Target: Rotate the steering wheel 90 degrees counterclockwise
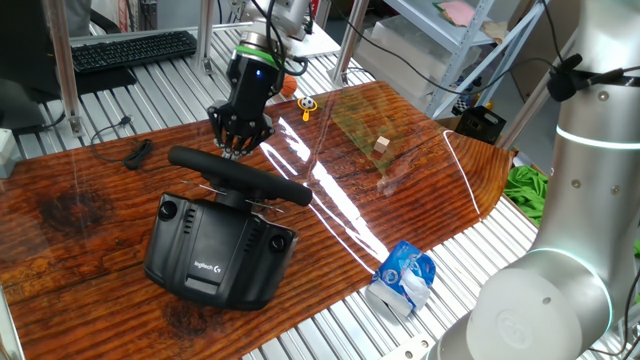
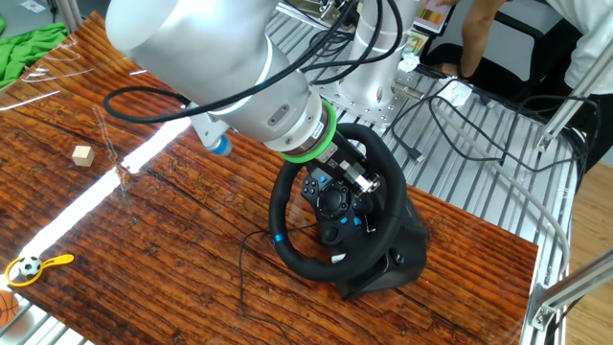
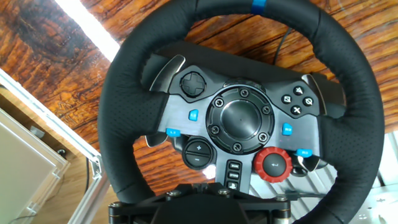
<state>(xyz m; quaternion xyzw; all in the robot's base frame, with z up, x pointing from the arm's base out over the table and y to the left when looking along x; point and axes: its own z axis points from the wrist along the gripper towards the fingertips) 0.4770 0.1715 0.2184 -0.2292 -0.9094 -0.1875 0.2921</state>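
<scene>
Your gripper (image 1: 240, 143), jaws closed, sits at the rim of the steering wheel (image 1: 240, 175) at centre-left of the frame, so turning without firm grip likely slips or drags the base (image 1: 215, 255).

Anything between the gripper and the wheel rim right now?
Nothing shows between them. In one fixed view the gripper sits right at the steering wheel rim's far edge, with no gap visible; contact itself can't be confirmed.
</scene>
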